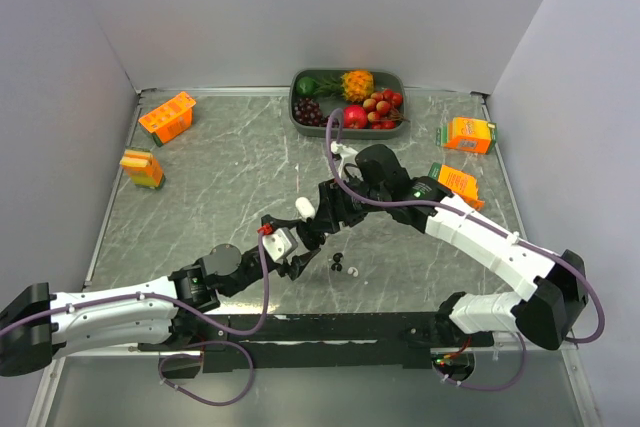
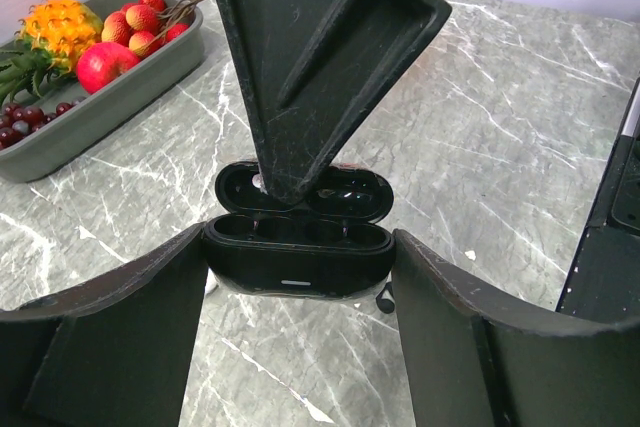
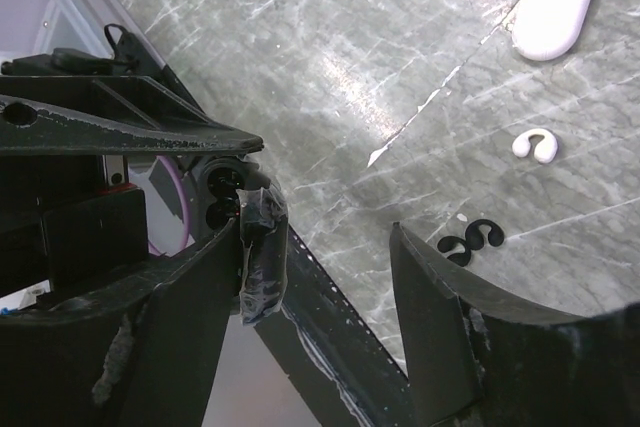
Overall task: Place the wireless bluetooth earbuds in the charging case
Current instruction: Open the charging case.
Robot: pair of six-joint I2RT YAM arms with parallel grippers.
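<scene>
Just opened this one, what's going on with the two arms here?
The left tool grips an open black charging case by its sides, lid back. The right tool hangs directly over its wells, jaws apart, nothing visibly held. Two black earbuds and a white one lie loose on the table; a closed white case lies nearby. No bud shows in the case.

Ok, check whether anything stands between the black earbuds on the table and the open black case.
One finger of the right gripper hangs over the open black charging case held by the left gripper, covering the middle of its lid. The wells in front show clear. The black earbuds lie on the table.
</scene>
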